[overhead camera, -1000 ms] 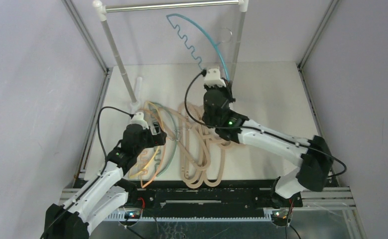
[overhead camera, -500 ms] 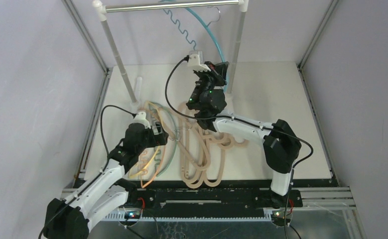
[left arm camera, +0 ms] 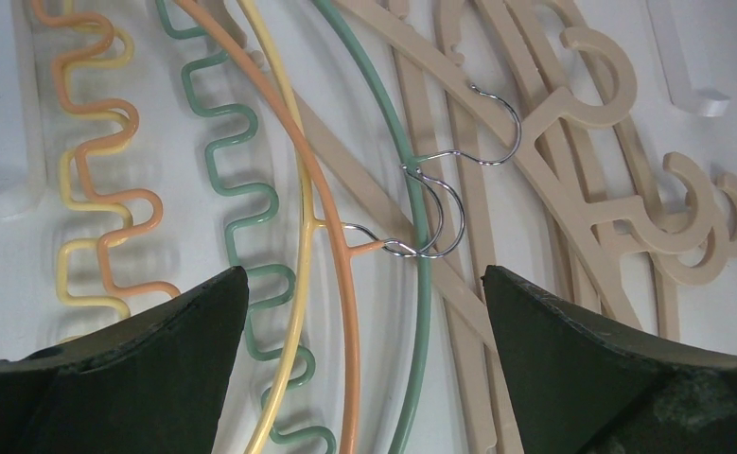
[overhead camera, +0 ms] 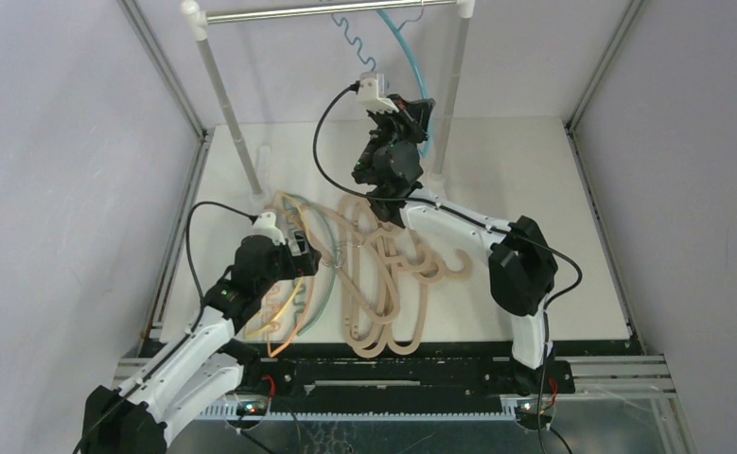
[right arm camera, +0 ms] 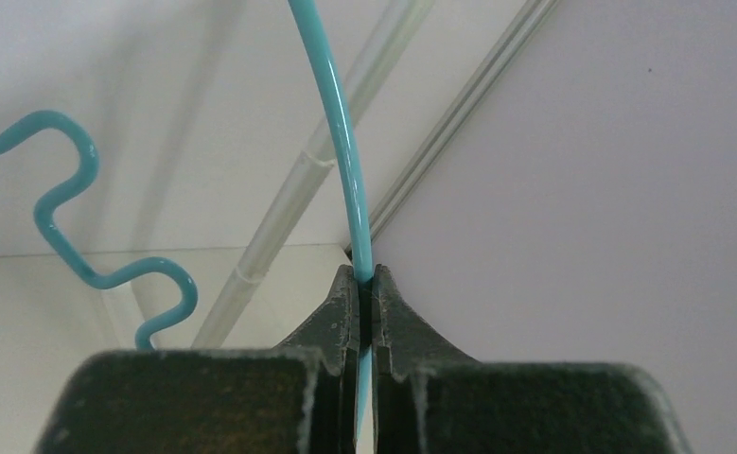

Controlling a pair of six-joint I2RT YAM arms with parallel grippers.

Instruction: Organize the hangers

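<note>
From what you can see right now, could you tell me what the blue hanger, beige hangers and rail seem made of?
Blue hanger: thin rod, glossy, probably coated wire or plastic; a highlight runs along it.
Beige hangers: thick, matte, likely moulded plastic; uniform colour, no visible grain.
Rail: bare metal tube, apparently; silvery sheen.

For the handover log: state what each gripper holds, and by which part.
Right gripper: shut on the blue hanger, pinching its smooth curved arm. Left gripper: open, holding nothing, above the loose hangers.
</note>
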